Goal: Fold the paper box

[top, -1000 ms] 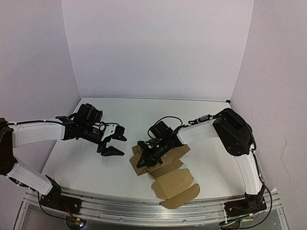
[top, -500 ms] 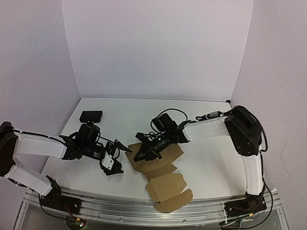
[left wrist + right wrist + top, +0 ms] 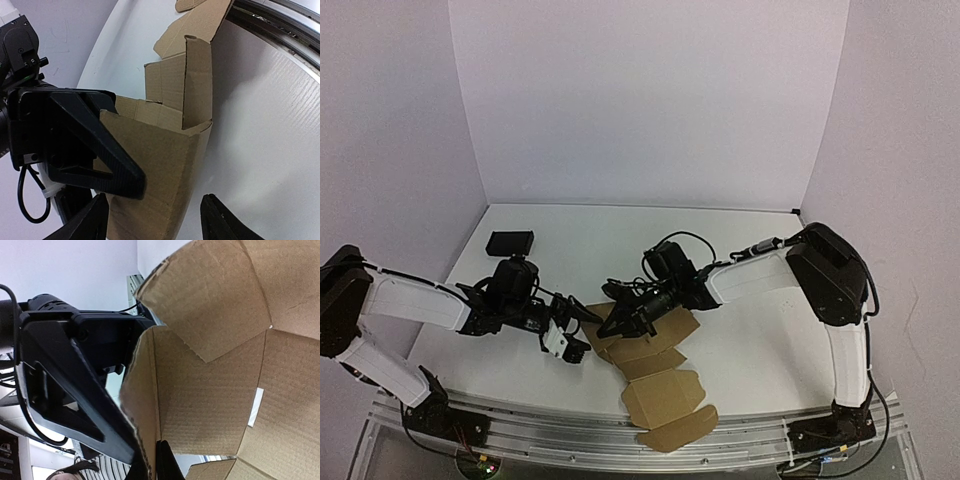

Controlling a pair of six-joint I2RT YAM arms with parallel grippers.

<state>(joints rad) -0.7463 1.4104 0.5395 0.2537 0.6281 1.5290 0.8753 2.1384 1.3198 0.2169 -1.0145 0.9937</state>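
The paper box [image 3: 665, 395] is plain brown, with fine corrugated ribbing across its panels. The left gripper [image 3: 584, 330] and right gripper [image 3: 620, 322] are black, their arms white. The desk [image 3: 740, 250] is white, and a block [image 3: 510, 242] at its upper left is black.

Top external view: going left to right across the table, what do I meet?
Left to right: small black rectangular block → left arm's black tool → brown cardboard paper box → right arm's black elbow housing.

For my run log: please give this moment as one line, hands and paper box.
paper box: partly folded | left hand: open, astride raised panel | right hand: shut on that panel
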